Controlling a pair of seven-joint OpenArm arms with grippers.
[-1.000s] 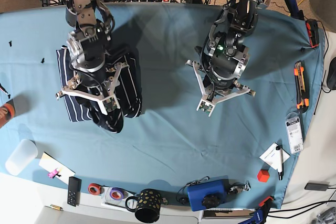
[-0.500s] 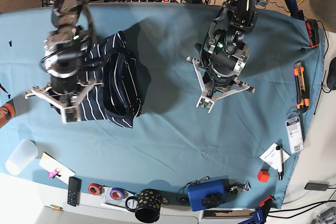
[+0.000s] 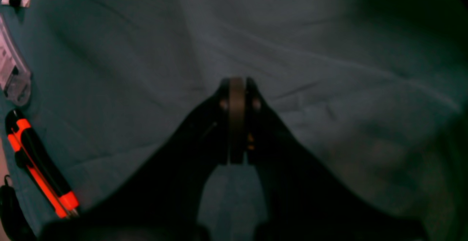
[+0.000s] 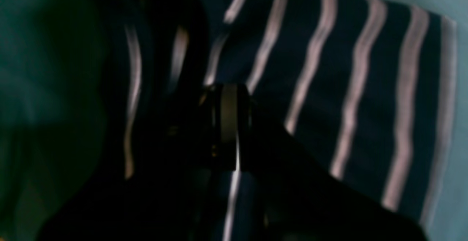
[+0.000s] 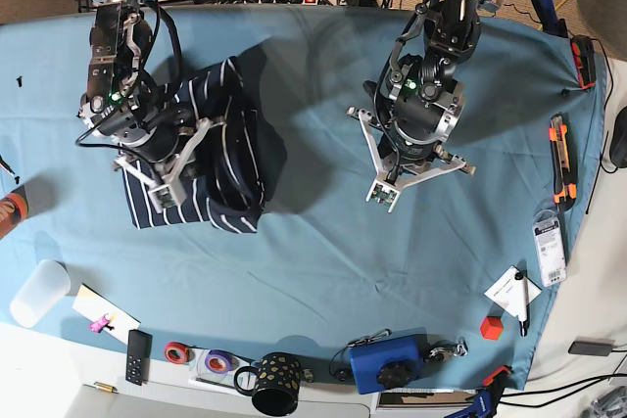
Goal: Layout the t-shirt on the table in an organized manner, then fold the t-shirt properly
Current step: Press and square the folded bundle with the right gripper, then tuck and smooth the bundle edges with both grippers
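The right gripper (image 5: 165,193) has swung over and closed above the folded t-shirt (image 5: 220,159); the left gripper (image 5: 384,198) hangs closed, empty; folding looks nearly done.

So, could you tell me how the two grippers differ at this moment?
The right gripper is over the folded t-shirt, while the left gripper hangs over bare table near the middle. In its wrist view the right gripper's tips are shut on nothing above the striped fabric, and the left gripper holds nothing either. The right gripper sits by the table's edge side, the left nearer the utility knife. Both are shut.
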